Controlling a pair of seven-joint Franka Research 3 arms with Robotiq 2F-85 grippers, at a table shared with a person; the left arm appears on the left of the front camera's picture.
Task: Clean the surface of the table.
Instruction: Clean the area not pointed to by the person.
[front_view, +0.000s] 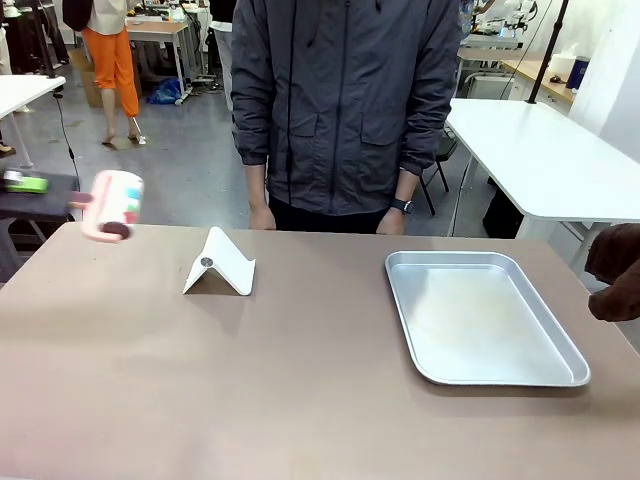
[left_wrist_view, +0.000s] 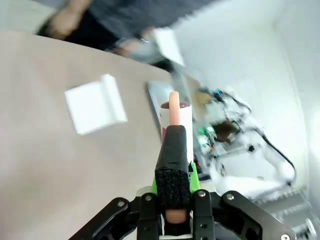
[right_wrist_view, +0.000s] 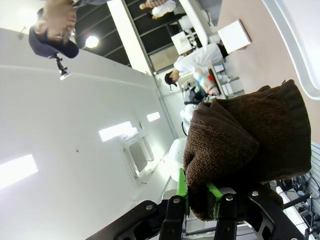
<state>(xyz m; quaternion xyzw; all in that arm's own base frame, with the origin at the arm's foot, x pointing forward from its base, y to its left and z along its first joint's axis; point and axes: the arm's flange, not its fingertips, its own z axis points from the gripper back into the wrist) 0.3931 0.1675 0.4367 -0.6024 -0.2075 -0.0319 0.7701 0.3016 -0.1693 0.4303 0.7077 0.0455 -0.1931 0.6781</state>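
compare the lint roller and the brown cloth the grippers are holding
The lint roller is rigid, pink and white; the brown cloth is soft, dark and bunched. The left gripper clamps the roller's slim handle; the right gripper pinches a thick fold of cloth. Both are held off the table, at opposite sides.

Tabletop (front_view: 150, 400): near half and left side lie open. Obstacles: white stand (front_view: 220, 265) left of centre, tray (front_view: 480, 320) at right, open lane between them; person (front_view: 345, 100) against far edge.
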